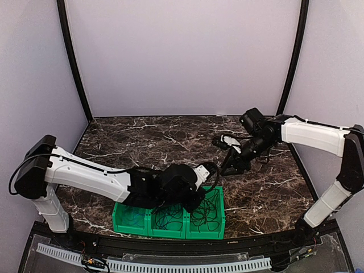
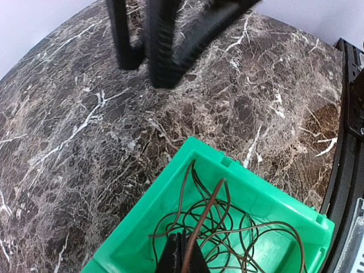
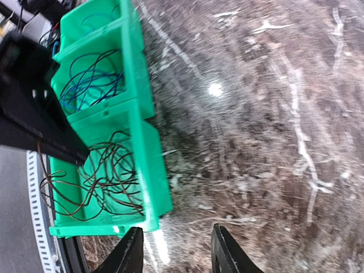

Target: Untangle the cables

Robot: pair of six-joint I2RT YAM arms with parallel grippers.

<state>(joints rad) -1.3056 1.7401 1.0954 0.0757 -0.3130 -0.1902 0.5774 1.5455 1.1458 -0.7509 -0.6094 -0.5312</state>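
The cables lie in a green three-part bin (image 1: 222, 226). Dark brown wires (image 2: 227, 227) are tangled in the right compartment, and dark blue and black wires (image 3: 91, 85) lie in the middle one. My left gripper (image 2: 183, 240) hangs over the right compartment, shut on one brown cable (image 2: 207, 213) that rises from its tips. In the right wrist view its black body (image 3: 34, 114) covers part of the bin. My right gripper (image 3: 176, 250) is open and holds nothing. It hovers over the marble just past the bin's far right corner (image 1: 226, 169).
The bin (image 3: 145, 142) stands at the near edge of the dark marble table (image 1: 170, 136), close to the black front rail (image 2: 350, 102). The right arm's fingers (image 2: 162, 51) show at the top of the left wrist view. Purple walls enclose the table.
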